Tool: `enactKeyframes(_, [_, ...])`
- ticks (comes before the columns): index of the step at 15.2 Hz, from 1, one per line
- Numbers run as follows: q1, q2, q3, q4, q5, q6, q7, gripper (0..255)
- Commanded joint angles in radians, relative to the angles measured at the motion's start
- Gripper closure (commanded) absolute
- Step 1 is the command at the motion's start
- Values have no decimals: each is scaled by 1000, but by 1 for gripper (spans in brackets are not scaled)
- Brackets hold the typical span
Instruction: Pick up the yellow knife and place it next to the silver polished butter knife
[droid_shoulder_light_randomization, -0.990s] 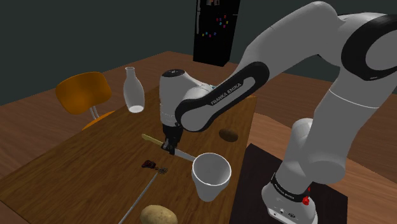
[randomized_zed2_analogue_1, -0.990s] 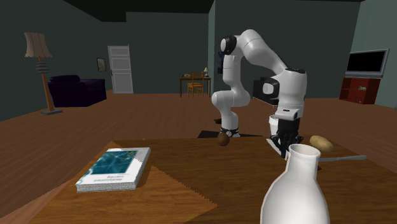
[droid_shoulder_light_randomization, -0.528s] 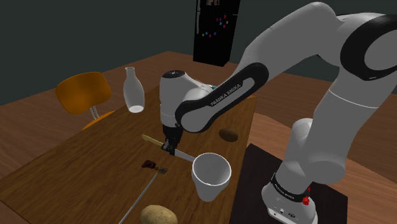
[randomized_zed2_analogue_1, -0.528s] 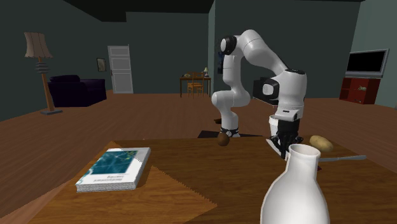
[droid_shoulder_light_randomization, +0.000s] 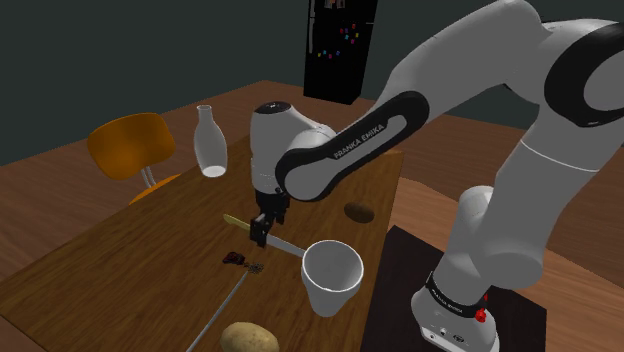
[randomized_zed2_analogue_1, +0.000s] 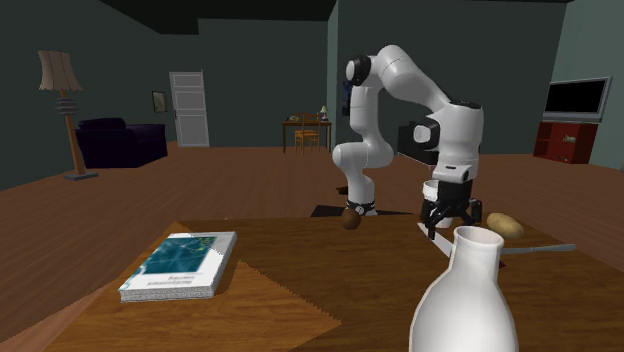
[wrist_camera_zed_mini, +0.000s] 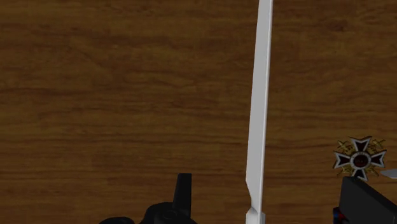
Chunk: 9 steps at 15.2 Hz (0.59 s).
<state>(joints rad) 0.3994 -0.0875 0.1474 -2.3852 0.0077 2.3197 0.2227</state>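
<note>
Since the claw (droid_shoulder_light_randomization: 262, 236) has risen off the table (droid_shoulder_light_randomization: 150, 260) with its fingers spread and grasping nothing, we note the yellow knife (droid_shoulder_light_randomization: 288, 246) lying flat beneath it beside the white cup (droid_shoulder_light_randomization: 331, 272), so the pick remains undone.

Two knives (yellow knife (droid_shoulder_light_randomization: 288, 246), butter knife (droid_shoulder_light_randomization: 219, 310)), plus one bottle (droid_shoulder_light_randomization: 208, 143), one cup (droid_shoulder_light_randomization: 331, 272), one potato (droid_shoulder_light_randomization: 249, 338), one book (randomized_zed2_analogue_1: 180, 264), one medal (wrist_camera_zed_mini: 360, 158).
</note>
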Motion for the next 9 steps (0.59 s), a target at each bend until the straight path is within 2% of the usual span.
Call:
enactKeyframes(1, [0, -35, -2, 24, 6, -60, -6, 0])
enactKeyframes(2, [0, -50, -2, 37, 8, -88, -8, 0])
enactKeyframes(9, [0, -50, -3, 37, 8, -88, -8, 0])
